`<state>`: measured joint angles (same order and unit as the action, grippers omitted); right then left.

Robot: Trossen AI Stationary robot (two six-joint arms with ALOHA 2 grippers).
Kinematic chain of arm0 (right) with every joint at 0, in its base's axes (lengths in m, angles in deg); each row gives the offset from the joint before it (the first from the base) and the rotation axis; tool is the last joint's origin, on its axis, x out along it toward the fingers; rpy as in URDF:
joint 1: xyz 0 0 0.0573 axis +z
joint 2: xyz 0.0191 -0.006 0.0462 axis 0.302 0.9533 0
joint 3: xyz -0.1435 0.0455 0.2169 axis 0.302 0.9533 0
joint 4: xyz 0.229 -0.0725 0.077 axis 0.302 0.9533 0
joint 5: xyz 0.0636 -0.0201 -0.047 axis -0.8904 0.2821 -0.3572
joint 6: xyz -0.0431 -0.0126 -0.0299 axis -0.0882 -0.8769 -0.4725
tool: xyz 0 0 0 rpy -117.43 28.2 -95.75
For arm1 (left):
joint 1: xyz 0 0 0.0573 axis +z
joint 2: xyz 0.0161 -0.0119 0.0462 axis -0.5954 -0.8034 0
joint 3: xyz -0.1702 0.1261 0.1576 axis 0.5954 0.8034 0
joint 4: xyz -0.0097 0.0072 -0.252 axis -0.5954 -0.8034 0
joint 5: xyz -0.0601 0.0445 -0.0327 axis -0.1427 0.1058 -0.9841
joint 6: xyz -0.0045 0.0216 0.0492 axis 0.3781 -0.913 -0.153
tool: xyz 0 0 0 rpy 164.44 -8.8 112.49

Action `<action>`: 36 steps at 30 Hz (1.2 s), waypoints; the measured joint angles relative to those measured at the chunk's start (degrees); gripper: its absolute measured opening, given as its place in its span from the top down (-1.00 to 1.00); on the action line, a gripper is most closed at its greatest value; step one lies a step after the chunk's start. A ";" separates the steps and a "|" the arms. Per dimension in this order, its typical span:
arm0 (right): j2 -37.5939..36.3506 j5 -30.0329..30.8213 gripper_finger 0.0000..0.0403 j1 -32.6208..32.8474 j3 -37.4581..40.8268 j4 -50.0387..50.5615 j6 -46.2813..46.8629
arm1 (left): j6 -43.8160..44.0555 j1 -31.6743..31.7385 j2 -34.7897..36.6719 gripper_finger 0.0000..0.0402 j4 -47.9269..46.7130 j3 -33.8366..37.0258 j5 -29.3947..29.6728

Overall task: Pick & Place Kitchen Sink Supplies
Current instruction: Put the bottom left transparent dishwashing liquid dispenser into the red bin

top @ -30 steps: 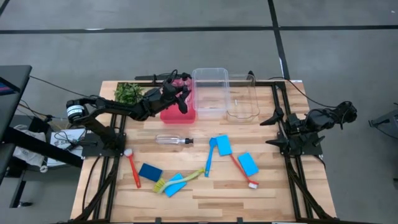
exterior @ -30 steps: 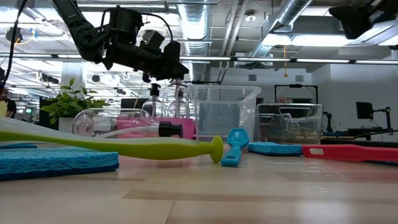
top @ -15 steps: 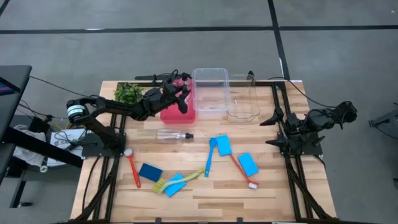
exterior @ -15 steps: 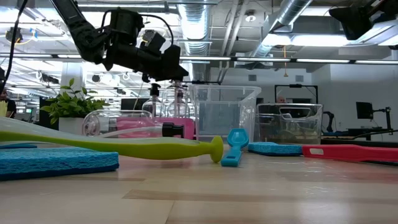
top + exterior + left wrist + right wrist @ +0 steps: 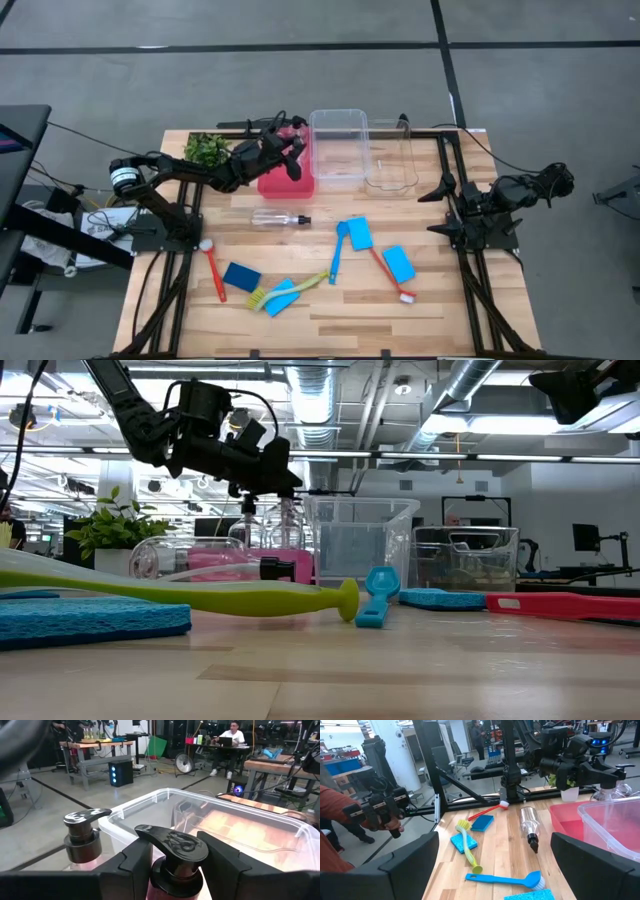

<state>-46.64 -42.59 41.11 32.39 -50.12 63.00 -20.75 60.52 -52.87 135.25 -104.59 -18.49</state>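
Observation:
My left gripper (image 5: pixel 290 150) reaches over the red tray (image 5: pixel 283 183) at the table's far side. It is shut on a clear pump bottle with a black pump head (image 5: pixel 172 845) that stands in the tray. A second pump bottle (image 5: pixel 82 837) stands beside it. Another clear bottle (image 5: pixel 278 219) lies on its side on the table. Blue sponges (image 5: pixel 360 233) (image 5: pixel 398 263) (image 5: pixel 241 276) lie flat among a blue brush (image 5: pixel 336 250), red brushes (image 5: pixel 213 270) (image 5: pixel 390 273) and a yellow-green brush (image 5: pixel 292 288). My right gripper (image 5: pixel 470 200) waits open at the right edge. My left gripper pinches the pump bottle's black neck collar (image 5: pixel 174 879), just under the pump head, between its two fingers (image 5: pixel 135 867). The fingers slant down from the table's left side. The bottle stands upright in the red tray, below the gripper (image 5: pixel 255 482).
Two clear bins (image 5: pixel 338 150) (image 5: pixel 390 158) stand right of the red tray, and a leafy plant (image 5: pixel 207 148) stands left of it. Bare wood lies along the near edge (image 5: pixel 340 330). A person's red sleeve and a hand-held gripper (image 5: pixel 375 812) show beyond the table.

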 joint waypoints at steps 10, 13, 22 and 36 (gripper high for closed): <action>0.00 0.01 -0.87 0.02 0.00 0.00 0.00 | 0.24 0.01 0.02 0.20 -0.01 0.00 0.05; 0.00 0.01 -0.87 0.02 0.00 0.00 -0.01 | 0.45 0.03 0.02 0.16 -0.01 0.00 0.06; 0.00 0.01 -0.87 0.02 0.00 0.00 0.00 | 0.87 0.02 0.02 -0.01 -0.03 0.00 0.07; 0.00 0.01 -0.87 0.02 0.00 0.00 0.03 | 1.92 0.03 0.02 -0.09 -2.02 0.00 0.05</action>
<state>-46.64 -42.57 41.12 32.39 -50.12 63.04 -18.82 60.55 -52.85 133.23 -104.59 -18.44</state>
